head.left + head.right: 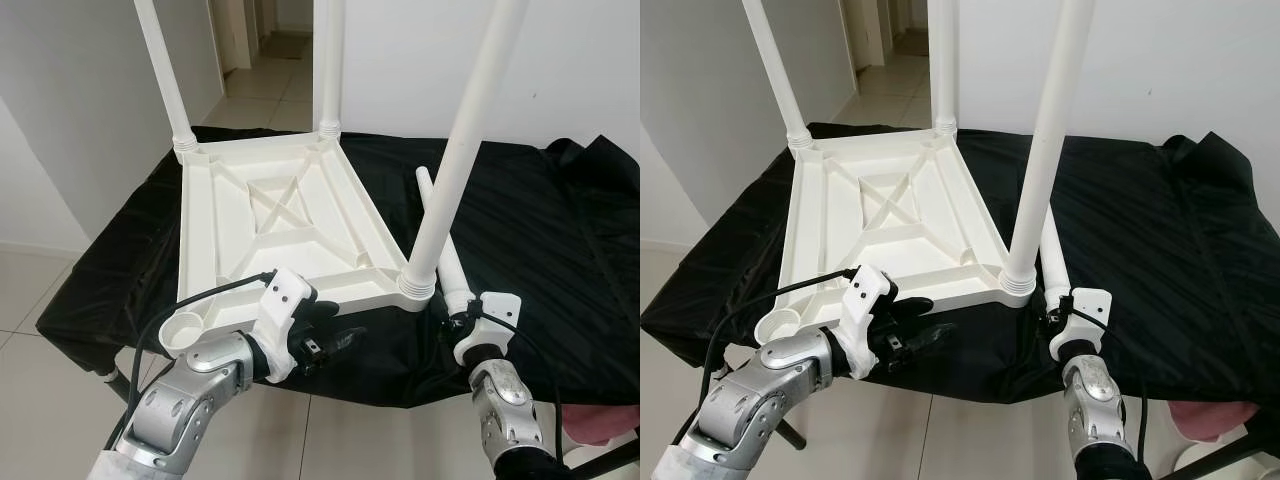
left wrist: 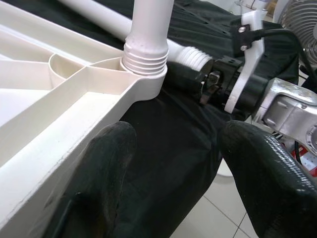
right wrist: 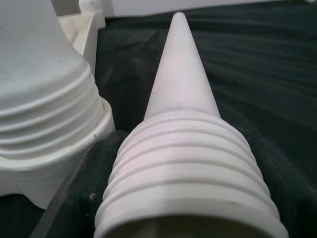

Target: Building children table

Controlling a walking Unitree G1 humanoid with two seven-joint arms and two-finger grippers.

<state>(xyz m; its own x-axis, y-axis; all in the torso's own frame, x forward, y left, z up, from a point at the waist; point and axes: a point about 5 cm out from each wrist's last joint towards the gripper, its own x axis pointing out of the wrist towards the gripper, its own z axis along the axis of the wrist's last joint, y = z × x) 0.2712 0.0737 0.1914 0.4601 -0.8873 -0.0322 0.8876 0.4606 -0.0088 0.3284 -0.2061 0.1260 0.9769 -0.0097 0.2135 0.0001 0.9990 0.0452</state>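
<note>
White tabletop (image 1: 280, 225) is lying upside down at frame centre on a black cloth (image 1: 540, 230), three legs standing screwed in. The right gripper (image 1: 462, 318), lower right, is clamping the threaded end of the loose leg (image 1: 443, 245) lying just beside the near right corner leg (image 1: 455, 160). The left gripper (image 1: 335, 343), lower centre, is hovering with fingers (image 2: 106, 163) spread, empty, at the tabletop's near edge by the empty socket (image 1: 183, 331).
</note>
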